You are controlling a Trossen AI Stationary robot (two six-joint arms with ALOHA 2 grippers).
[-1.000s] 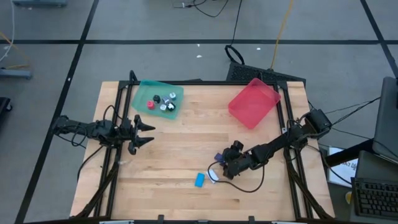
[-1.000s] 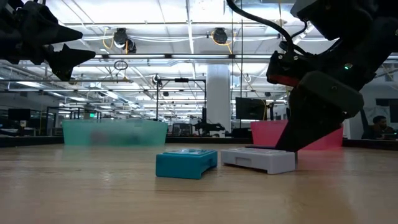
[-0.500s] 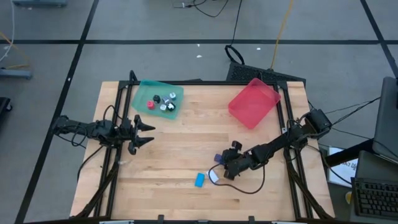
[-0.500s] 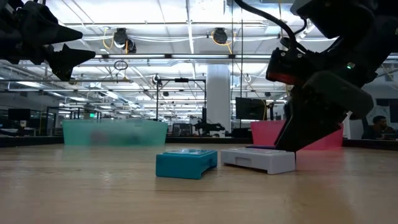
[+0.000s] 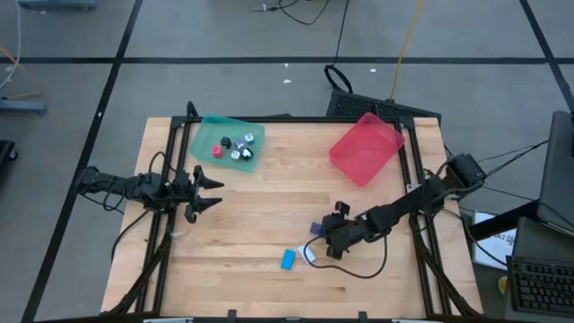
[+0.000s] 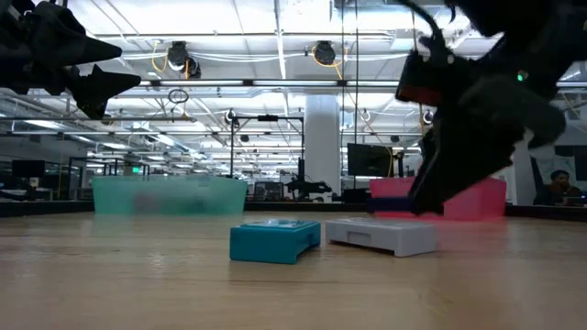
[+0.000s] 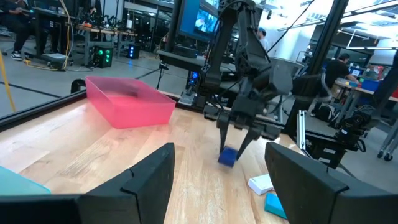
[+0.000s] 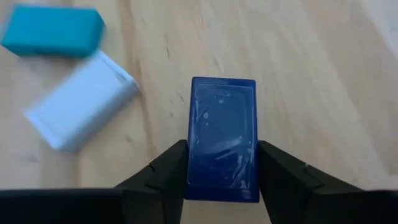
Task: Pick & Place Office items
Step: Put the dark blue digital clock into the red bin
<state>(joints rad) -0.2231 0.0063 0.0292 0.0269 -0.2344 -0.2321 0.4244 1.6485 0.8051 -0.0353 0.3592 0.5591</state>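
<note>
My right gripper (image 5: 325, 237) is near the table's middle-right, shut on a dark blue block (image 8: 222, 147). The left wrist view shows that block (image 7: 227, 157) off the wood. A white block (image 5: 308, 254) and a bright blue block (image 5: 288, 260) lie flat on the table just nearside of it. Several small pieces, red, black, white and green, sit in the teal tray (image 5: 208, 135) at the far left. My left gripper (image 5: 215, 192) hovers open at the left edge, touching nothing. My right gripper pinches the dark blue block by its two long sides (image 8: 193, 163), one finger (image 8: 166, 173) on each side. The fingers slant down from the table's right. The block is lifted clear of the table and lies roughly level, its broad face toward the wrist camera.
The red tray (image 5: 366, 148) sits at the far right, behind my right arm. Bare wood stretches between the two trays and along the near edge. Black frame rails run along the left and right table edges.
My right gripper has risen a little and carried the dark blue block up off the table; in the low view its fingers now stand slightly higher, still at the white block's right end. The white and bright blue blocks have stayed put.
</note>
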